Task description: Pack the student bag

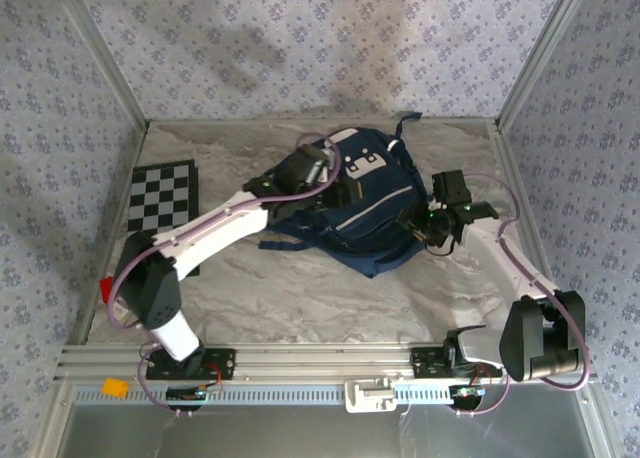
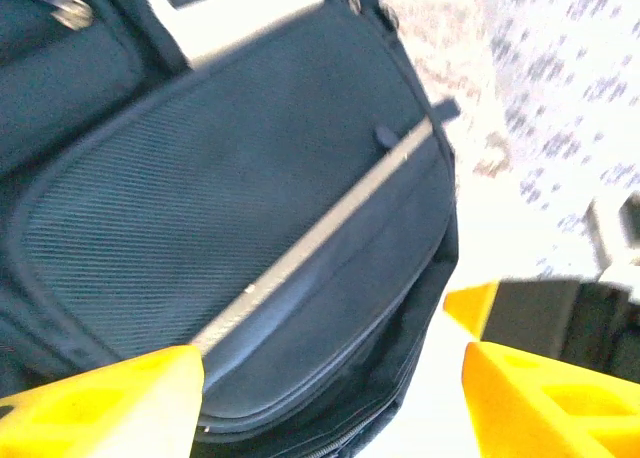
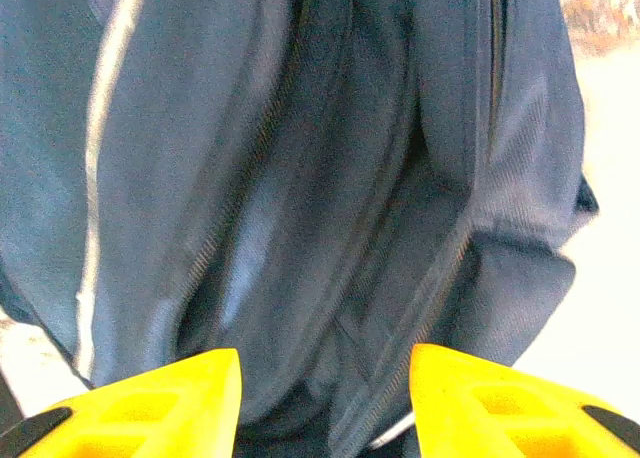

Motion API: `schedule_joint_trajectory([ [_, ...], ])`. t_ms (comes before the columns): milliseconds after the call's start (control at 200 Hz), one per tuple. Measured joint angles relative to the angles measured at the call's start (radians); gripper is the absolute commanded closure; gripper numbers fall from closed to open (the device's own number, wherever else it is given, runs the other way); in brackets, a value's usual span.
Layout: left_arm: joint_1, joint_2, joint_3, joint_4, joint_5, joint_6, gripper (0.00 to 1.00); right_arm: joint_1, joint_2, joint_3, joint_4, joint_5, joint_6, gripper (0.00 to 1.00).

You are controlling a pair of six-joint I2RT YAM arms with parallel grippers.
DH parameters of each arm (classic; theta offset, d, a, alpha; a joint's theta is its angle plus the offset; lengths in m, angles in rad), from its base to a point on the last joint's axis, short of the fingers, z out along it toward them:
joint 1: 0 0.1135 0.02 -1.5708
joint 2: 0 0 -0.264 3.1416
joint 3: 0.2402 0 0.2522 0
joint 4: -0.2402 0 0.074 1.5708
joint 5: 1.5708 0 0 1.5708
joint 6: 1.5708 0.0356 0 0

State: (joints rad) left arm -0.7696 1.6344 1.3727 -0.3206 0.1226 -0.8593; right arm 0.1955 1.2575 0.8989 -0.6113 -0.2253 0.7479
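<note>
The left gripper (image 2: 330,383) hangs with its jaws well apart, its yellow fingers (image 2: 110,403) either side of the student bag (image 1: 370,213) and closed on nothing. Under it lies the bag's ribbed navy front pocket, crossed by a slanted white stripe (image 2: 320,233), with a white flap (image 2: 240,8) further on. The right gripper (image 3: 322,373) also has its jaws apart. Dark folds of the bag and a zip line (image 3: 250,168) lie just ahead of its fingers (image 3: 500,408), and I cannot tell whether they touch the fabric. From above, the left gripper is over the bag's far left part and the right gripper is at its right side. The bag lies flat on the marbled worktop (image 1: 300,298), around the middle and nearer the far edge. A checkerboard card (image 1: 163,193) lies by the left edge, well apart from the bag.
</note>
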Motion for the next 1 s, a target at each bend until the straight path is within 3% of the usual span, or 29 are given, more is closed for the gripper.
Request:
schedule_joint_trajectory([
  [190, 0.129, 0.011, -0.14, 0.092, 0.015, -0.11, 0.31, 0.109, -0.031, -0.01, -0.037, 0.021, 0.004, 0.49],
  [310, 0.135, 0.086, -0.146, 0.11, 0.032, -0.15, 0.33, 0.151, -0.031, -0.01, -0.036, 0.027, 0.016, 0.54],
  [530, 0.134, 0.177, -0.133, 0.132, 0.039, -0.219, 0.4, 0.158, 0.03, -0.006, 0.019, 0.023, 0.022, 0.54],
  [640, 0.134, 0.214, -0.109, 0.14, 0.039, -0.241, 0.56, 0.159, 0.075, 0.012, 0.042, 0.02, 0.018, 0.55],
  [815, 0.122, 0.261, -0.079, 0.164, 0.05, -0.26, 0.68, 0.139, 0.156, 0.077, 0.07, 0.021, -0.017, 0.55],
  [915, 0.103, 0.285, -0.042, 0.159, 0.05, -0.274, 0.84, 0.117, 0.207, 0.129, 0.078, 0.023, -0.051, 0.55],
  [1004, 0.082, 0.305, -0.022, 0.172, 0.051, -0.311, 0.92, 0.069, 0.267, 0.182, 0.078, 0.023, -0.091, 0.54],
])
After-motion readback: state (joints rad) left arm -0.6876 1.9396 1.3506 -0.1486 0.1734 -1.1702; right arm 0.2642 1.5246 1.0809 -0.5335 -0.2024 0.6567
